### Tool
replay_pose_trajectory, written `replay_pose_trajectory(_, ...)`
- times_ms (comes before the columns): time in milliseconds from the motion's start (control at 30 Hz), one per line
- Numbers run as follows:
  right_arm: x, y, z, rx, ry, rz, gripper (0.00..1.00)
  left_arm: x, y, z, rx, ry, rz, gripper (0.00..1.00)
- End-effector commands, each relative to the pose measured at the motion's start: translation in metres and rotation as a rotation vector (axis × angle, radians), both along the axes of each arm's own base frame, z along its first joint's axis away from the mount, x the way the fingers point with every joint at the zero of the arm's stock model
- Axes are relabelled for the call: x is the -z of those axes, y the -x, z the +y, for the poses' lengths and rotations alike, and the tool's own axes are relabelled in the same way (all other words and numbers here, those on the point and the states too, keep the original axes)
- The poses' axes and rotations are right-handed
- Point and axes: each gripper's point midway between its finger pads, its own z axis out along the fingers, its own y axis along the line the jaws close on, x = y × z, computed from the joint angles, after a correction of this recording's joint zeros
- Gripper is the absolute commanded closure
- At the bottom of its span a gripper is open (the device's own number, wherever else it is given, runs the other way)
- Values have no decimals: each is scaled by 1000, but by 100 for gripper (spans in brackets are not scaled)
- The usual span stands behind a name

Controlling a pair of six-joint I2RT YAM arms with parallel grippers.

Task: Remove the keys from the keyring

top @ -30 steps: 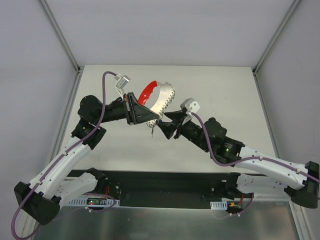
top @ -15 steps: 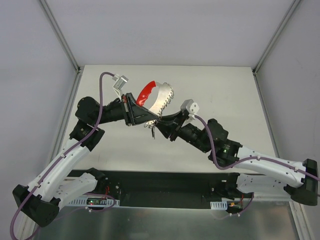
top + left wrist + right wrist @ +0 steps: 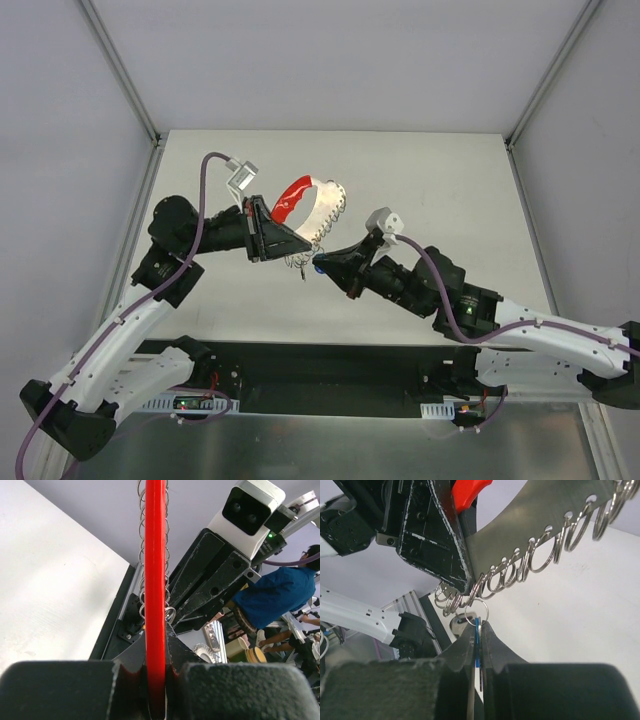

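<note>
Key (image 3: 477, 640) pinched by right hand (image 3: 322, 265) under keyring's (image 3: 545, 515) ringed edge, mid-air.

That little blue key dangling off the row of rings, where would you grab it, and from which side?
Pinch the key by its two flat faces just past its ring, coming from the ringed edge of the plate, opposite the left gripper holding the red handle. It is thin and hangs clear there, as the right gripper shows.
</note>
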Motion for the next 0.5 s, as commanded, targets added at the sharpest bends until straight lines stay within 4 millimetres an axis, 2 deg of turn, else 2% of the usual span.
replay_pose_trajectory(0,-2,0,-16,42,16,45,99,6,3,1,14,-34,-72,100)
replay_pose_trajectory(100,-4,1,-27,56,30,48,99,11,-1,-3,31,-50,-71,100)
replay_pose_trajectory(200,-5,4,-28,36,65,25,99,7,-5,-6,43,-54,-71,100)
replay_pose_trajectory(233,-15,2,-29,44,52,15,99,4,-5,-6,41,-51,-79,100)
replay_pose_trajectory(267,-6,2,-29,41,106,25,99,4,-7,-7,39,-52,-80,100)
replay_pose_trajectory(333,-11,3,-30,37,129,9,99,5,-10,-8,28,-55,-86,100)
replay_pose_trajectory(367,-4,2,-31,41,166,12,99,6,-11,-8,26,-56,-86,100)
replay_pose_trajectory(467,0,-2,-37,64,212,-4,99,9,-9,-7,28,-59,-91,100)
